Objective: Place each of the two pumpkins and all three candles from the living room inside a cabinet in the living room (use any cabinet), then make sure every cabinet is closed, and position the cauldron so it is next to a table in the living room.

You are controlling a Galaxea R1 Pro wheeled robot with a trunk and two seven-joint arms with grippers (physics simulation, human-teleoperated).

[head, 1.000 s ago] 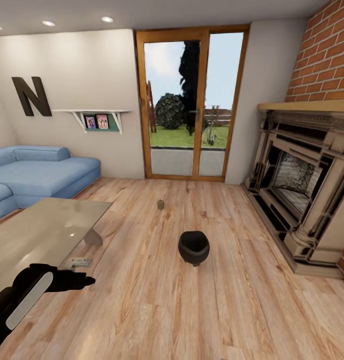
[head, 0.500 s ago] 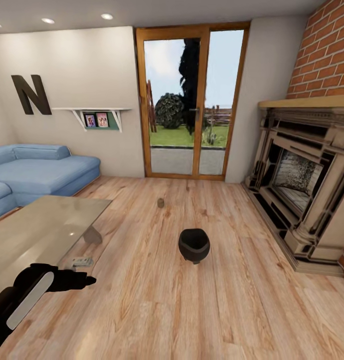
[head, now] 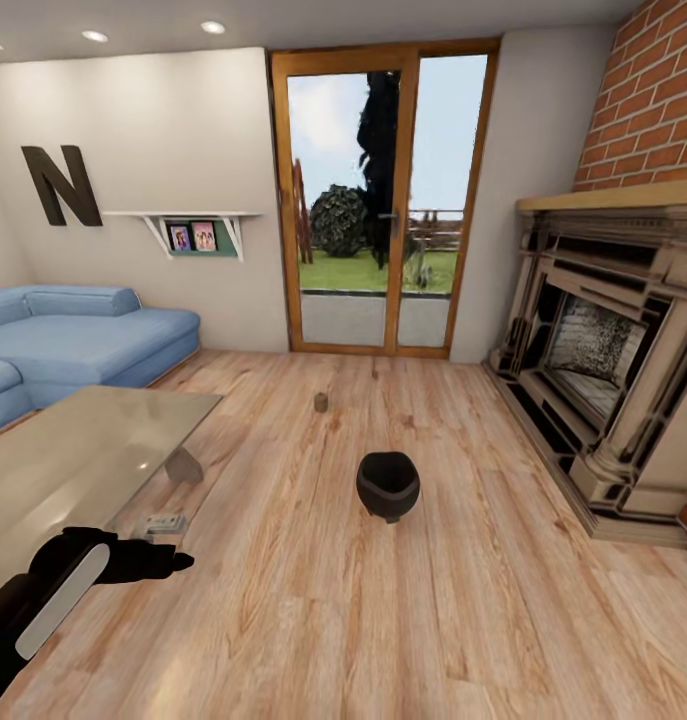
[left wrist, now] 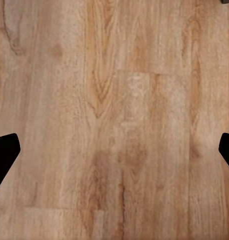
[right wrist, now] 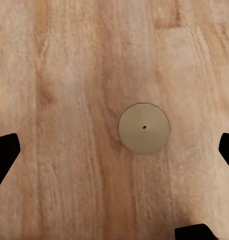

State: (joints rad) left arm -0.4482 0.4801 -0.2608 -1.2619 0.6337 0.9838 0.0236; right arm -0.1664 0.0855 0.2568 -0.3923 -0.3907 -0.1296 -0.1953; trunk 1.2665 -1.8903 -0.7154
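So the key bit here is the candle (right wrist: 144, 128): in the right wrist view it's seen end-on, a pale round top with a dot in the middle, standing upright on the wood floor (right wrist: 69, 75). It sits about midway between the two dark fingertips of the right gripper (right wrist: 114, 150), which is spread wide with nothing held. Its long axis looks to run straight up toward the camera, so a straight drop by the right arm is probably what's called for. The right arm is judged the nearer one by far.

The left gripper (left wrist: 114, 150) is also wide open and empty, with only bare floorboards seen between its tips. In the head view it's seen hanging just off the near edge of the glass worktop (head: 93, 450).

The cauldron (head: 388, 485) is parked out on open floor, apart from the worktop's right edge, so that step looks not yet done. A small brownish thing (head: 321, 402) sits further back toward the glass doors (head: 378, 200); too small to be identified.
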